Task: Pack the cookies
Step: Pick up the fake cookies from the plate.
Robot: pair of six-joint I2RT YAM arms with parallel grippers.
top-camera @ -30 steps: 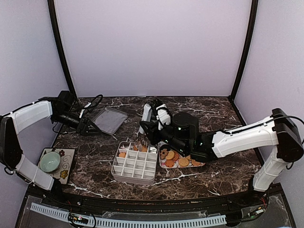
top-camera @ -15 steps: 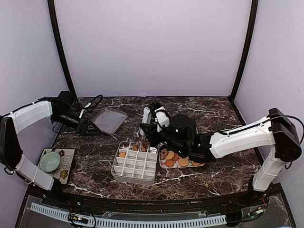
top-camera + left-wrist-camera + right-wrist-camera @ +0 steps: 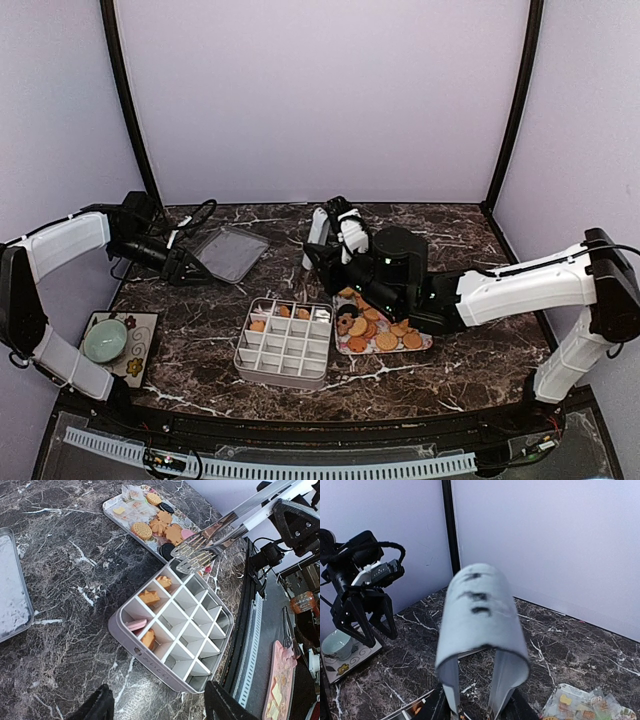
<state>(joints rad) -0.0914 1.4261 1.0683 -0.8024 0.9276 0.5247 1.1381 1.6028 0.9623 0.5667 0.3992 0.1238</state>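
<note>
the right pincer is clenching the metal tongs by their handles, reaching in from the right over the middle of the marble worktop. in the left wrist view the forked tips of the tongs are hanging close together just above the corner of the grey divided box that is facing the flower-patterned tray. most of the cookies are lying on that tray, orange ones mixed with a couple of black rounds, with some clear-wrapped pieces at its far end; four more are sitting in the box, one to a compartment, three along one edge row and the fourth in the next row (one of them pink). the left pincer is standing released, jaws apart and grasping nothing, well off to the left beside a shallow metal pan. a pale green bowl is resting on a patterned mat near the left arm's base.
</note>
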